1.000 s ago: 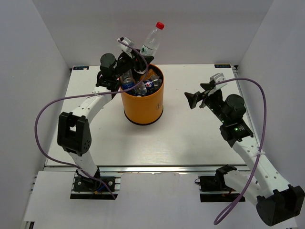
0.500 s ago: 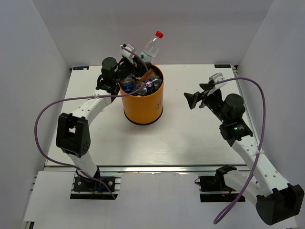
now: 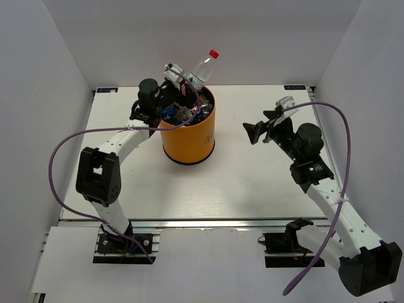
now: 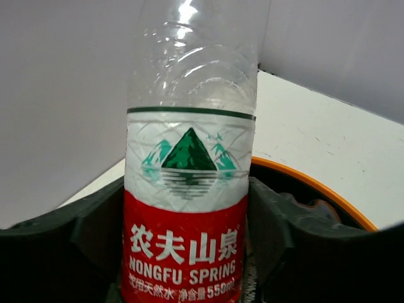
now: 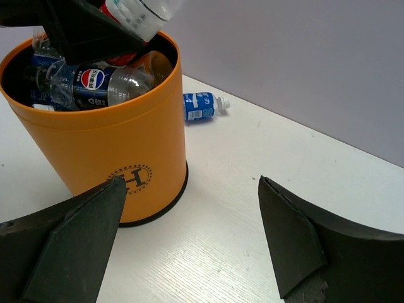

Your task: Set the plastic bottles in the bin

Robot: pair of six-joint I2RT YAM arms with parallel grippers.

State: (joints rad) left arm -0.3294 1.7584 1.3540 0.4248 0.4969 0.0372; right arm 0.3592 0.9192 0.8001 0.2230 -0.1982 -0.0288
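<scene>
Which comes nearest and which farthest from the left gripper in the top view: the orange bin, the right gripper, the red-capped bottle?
From the left gripper:
1. red-capped bottle, between its fingers, sticking up out of the bin's mouth.
2. orange bin, right under the gripper.
3. right gripper, across the table on the right side.

The bin (image 5: 107,145) is orange outside and black inside, with a dotted ring around an H. The clear bottle (image 4: 189,189) has a red and white label with a green mountain. The small bottle (image 5: 203,105) on the white table (image 5: 252,164) has a blue label and white cap.
</scene>
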